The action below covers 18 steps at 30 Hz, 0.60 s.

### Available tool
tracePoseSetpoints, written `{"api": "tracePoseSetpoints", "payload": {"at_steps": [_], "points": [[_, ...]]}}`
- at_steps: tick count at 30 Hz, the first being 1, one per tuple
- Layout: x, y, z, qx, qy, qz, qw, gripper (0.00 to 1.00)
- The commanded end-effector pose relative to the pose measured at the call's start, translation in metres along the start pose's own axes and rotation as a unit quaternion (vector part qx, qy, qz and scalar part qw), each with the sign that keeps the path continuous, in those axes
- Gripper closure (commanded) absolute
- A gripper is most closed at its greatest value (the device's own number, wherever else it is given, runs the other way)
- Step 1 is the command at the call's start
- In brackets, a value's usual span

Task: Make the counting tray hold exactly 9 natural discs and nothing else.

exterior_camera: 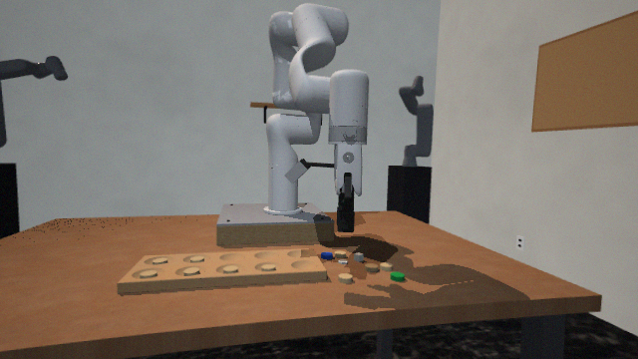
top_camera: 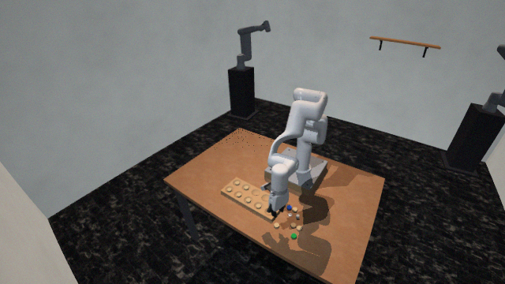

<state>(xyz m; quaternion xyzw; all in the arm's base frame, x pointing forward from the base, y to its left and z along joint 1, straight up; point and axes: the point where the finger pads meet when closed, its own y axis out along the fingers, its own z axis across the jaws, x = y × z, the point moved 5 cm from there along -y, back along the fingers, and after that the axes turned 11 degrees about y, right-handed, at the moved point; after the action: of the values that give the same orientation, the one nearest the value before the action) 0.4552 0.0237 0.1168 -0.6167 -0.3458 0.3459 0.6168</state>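
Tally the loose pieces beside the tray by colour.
Natural discs: 4
Blue piece: 1
Green piece: 1
Grey piece: 1
Small pale piece: 1
Total: 8

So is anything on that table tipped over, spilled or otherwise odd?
Nothing looks spilled or damaged. The tray lies flat, its discs seated in pockets. The loose pieces beside it all lie flat: natural discs, a blue one and a green one. The gripper hangs above them, holding nothing.
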Motion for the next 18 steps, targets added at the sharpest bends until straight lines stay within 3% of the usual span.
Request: {"api": "tracePoseSetpoints", "payload": {"at_steps": [1,10,12,15,18], "points": [[0.003,0.002,-0.001,-0.001,0.005,-0.001,1.0,0.53],[0.004,0.081,-0.001,-0.001,0.006,-0.001,1.0,0.53],[0.004,0.081,-0.001,-0.001,0.006,-0.001,1.0,0.53],[0.004,0.098,-0.001,-0.001,0.006,-0.001,1.0,0.53],[0.004,0.099,-0.001,-0.001,0.006,-0.001,1.0,0.53]]}}
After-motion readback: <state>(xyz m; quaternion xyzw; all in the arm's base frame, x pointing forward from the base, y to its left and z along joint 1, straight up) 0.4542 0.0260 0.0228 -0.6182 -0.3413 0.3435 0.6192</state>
